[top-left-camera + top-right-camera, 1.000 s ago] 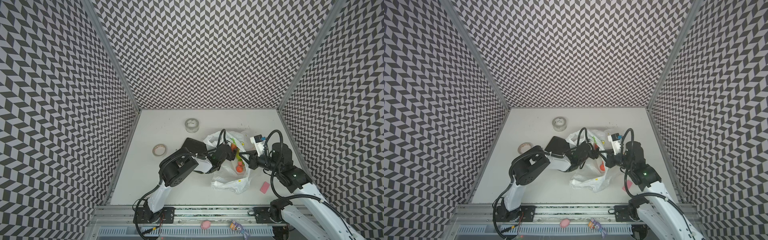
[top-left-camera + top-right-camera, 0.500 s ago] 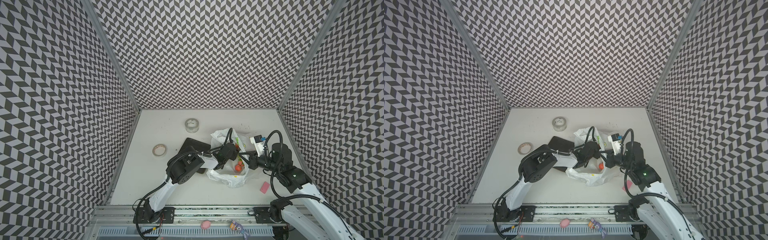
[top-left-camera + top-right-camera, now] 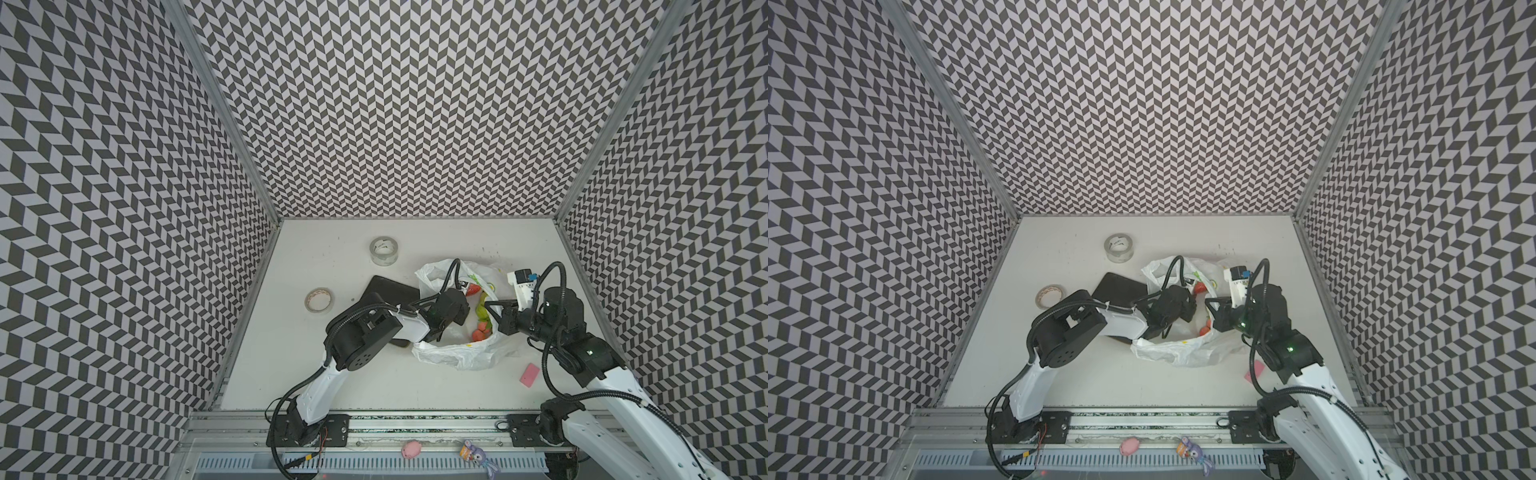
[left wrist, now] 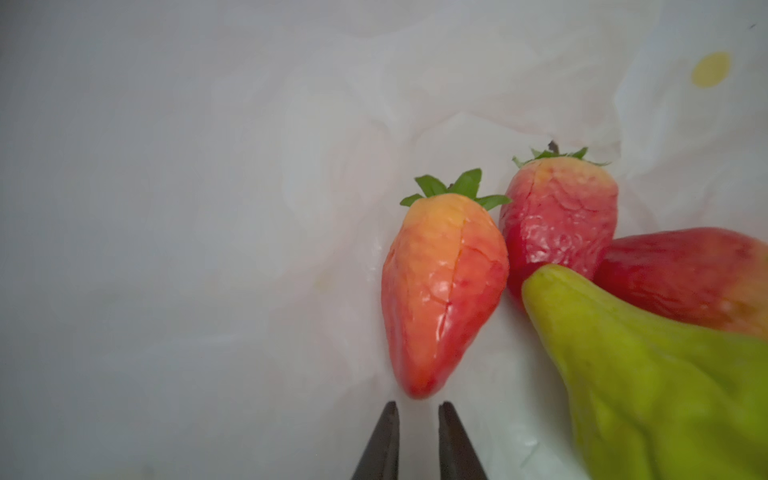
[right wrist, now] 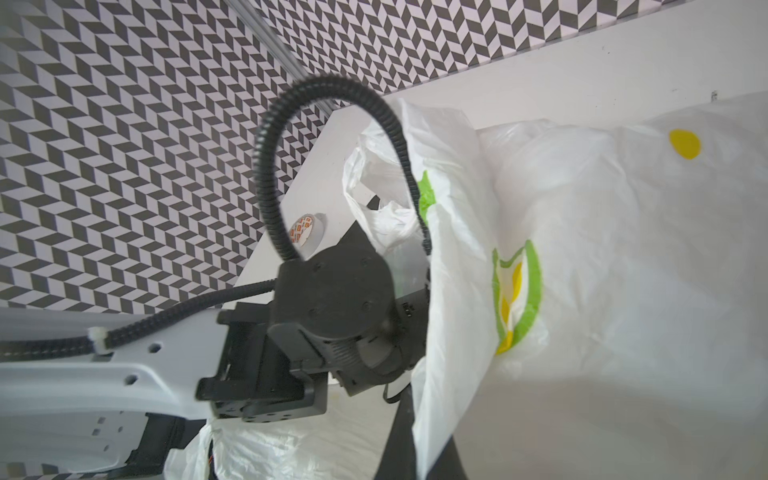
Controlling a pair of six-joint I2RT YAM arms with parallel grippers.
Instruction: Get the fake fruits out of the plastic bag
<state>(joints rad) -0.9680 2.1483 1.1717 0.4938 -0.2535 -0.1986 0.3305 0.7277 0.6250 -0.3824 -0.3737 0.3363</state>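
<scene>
The jaws of the left gripper (image 4: 419, 411) stand nearly together with a narrow slot between them. The pale strawberry (image 4: 442, 291) points its tip straight at that slot, and whether they pinch the tip cannot be told. The fruit's long axis runs directly away from the jaws, leafy cap farthest off. Just beside it lie a redder strawberry (image 4: 559, 216), a green pear (image 4: 656, 374) and a red-yellow fruit (image 4: 685, 274), all inside the plastic bag (image 3: 453, 357). The right gripper (image 5: 422, 465) is clenched on the bag's rim, holding the mouth up. The left gripper, inside the bag, is therefore the nearer and likely the one to draw the strawberry out.
</scene>
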